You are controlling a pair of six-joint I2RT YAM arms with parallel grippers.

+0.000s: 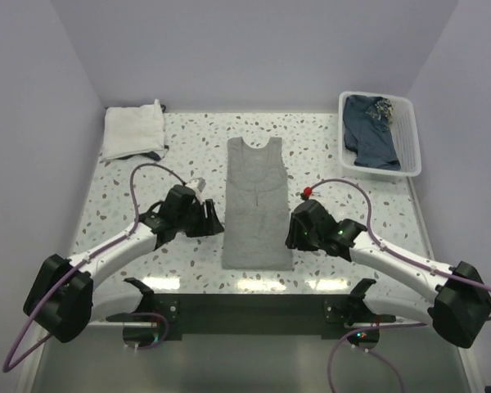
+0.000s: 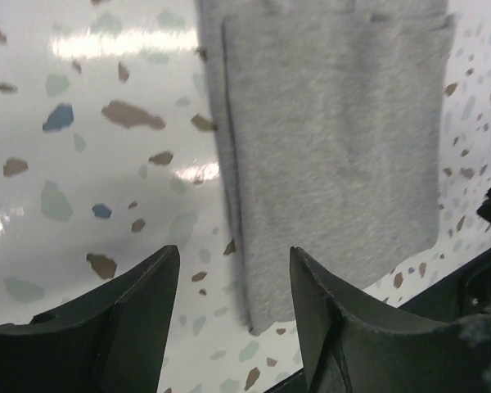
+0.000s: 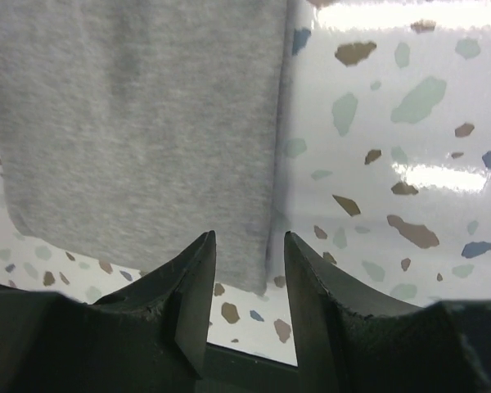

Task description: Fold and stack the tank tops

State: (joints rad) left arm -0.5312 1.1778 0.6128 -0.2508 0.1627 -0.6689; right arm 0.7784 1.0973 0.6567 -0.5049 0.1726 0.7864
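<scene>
Grey tank top (image 1: 258,205): flat on desk (image 1: 327,151), between the tools.
Left tool (image 1: 216,219): spread, beside its left edge.
Right tool (image 1: 293,232): spread, beside its right edge.
White folded cloth (image 1: 133,129): far-left corner, probably a tank top.

Layout on the worktop (image 1: 327,155).
Laid-out tank top (image 1: 258,205) lies centrally between left tool (image 1: 215,221) and right tool (image 1: 293,231); folded tank top (image 1: 133,129) far left; basket (image 1: 415,155) far right, holding a garment (image 1: 367,131).

The grey tank top (image 2: 335,147) runs past the top edge of both wrist views, blurred in the left one.
</scene>
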